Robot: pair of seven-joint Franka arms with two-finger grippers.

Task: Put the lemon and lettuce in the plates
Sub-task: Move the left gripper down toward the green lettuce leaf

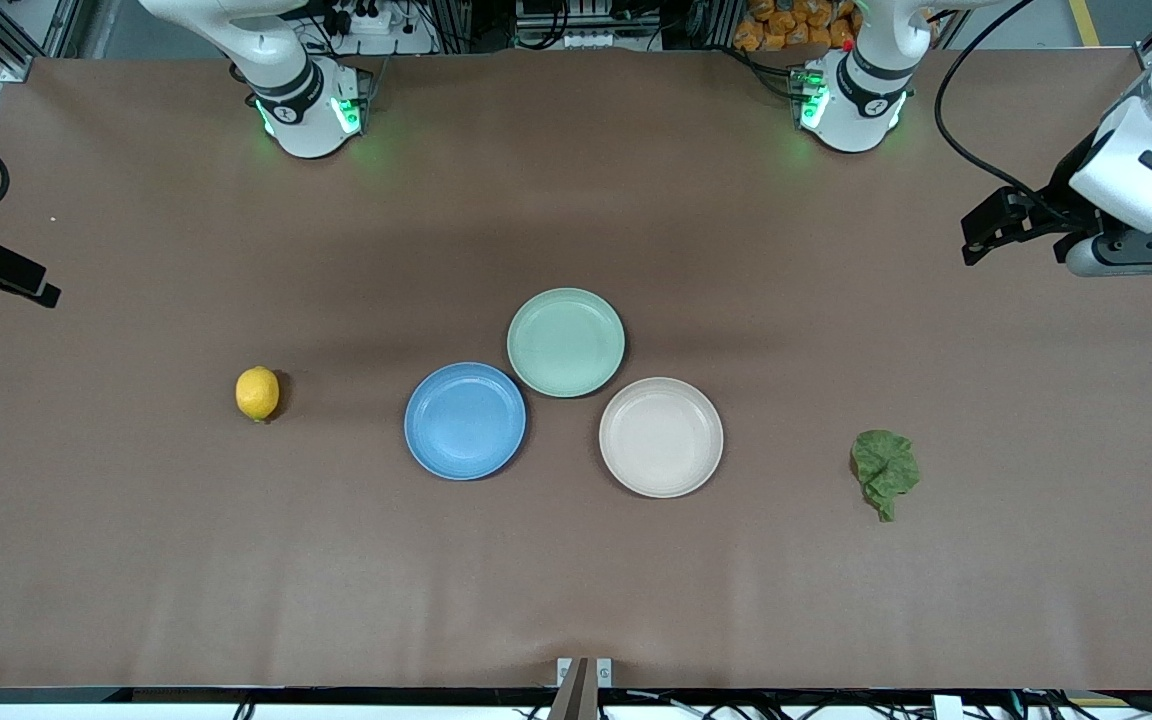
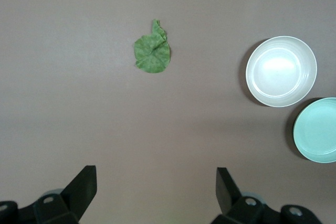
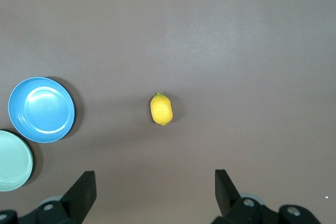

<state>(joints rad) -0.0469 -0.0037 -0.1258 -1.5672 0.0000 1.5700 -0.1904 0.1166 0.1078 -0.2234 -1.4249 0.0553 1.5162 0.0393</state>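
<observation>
The yellow lemon [image 1: 257, 393] [image 3: 161, 109] lies on the table toward the right arm's end, beside the blue plate [image 1: 465, 421] [image 3: 41, 109]. The dark green lettuce [image 1: 885, 470] [image 2: 153, 53] lies toward the left arm's end, beside the beige-white plate [image 1: 661, 437] [image 2: 281, 71]. Both plates hold nothing. My left gripper [image 1: 981, 235] [image 2: 156, 179] hangs open, high over bare table at its end, well apart from the lettuce. At the other end my right gripper [image 1: 36, 285] [image 3: 155, 182] hangs open in the same way, high over bare table and apart from the lemon.
A pale mint-green plate [image 1: 566, 342] [image 2: 316, 129] [image 3: 13, 160] sits with nothing on it, close to the other two and farther from the front camera. The brown table [image 1: 576, 580] spreads wide on all sides of the objects.
</observation>
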